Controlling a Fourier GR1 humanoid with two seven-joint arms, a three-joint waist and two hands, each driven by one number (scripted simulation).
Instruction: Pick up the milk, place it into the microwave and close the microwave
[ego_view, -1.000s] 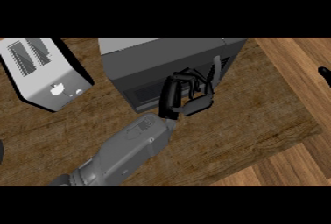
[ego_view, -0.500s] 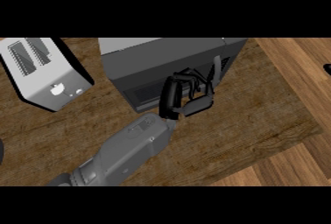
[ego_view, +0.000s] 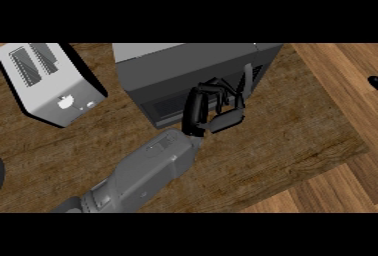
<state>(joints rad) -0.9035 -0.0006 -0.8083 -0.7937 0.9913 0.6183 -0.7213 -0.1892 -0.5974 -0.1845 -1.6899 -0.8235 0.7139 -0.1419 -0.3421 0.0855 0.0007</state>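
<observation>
The grey microwave (ego_view: 192, 65) stands at the top middle, its dark front (ego_view: 166, 107) facing down the view. A thin grey bar (ego_view: 247, 80) sticks out at its front right, the handle of the closed door. My left hand (ego_view: 198, 112) is at the microwave's front, fingers curled. No milk shows inside that curl; only a bit of the wooden counter shows between the fingers. A black tip of my right hand (ego_view: 373, 82) shows at the right edge.
A silver toaster (ego_view: 48, 82) stands at the upper left, close to the microwave. The wooden counter (ego_view: 295, 145) ends in a corner at the right, with floor beyond. A dark rounded edge (ego_view: 1, 174) shows at the far left.
Almost nothing differs: my left hand stays curled at the microwave's front, and the forearm has shifted only slightly.
</observation>
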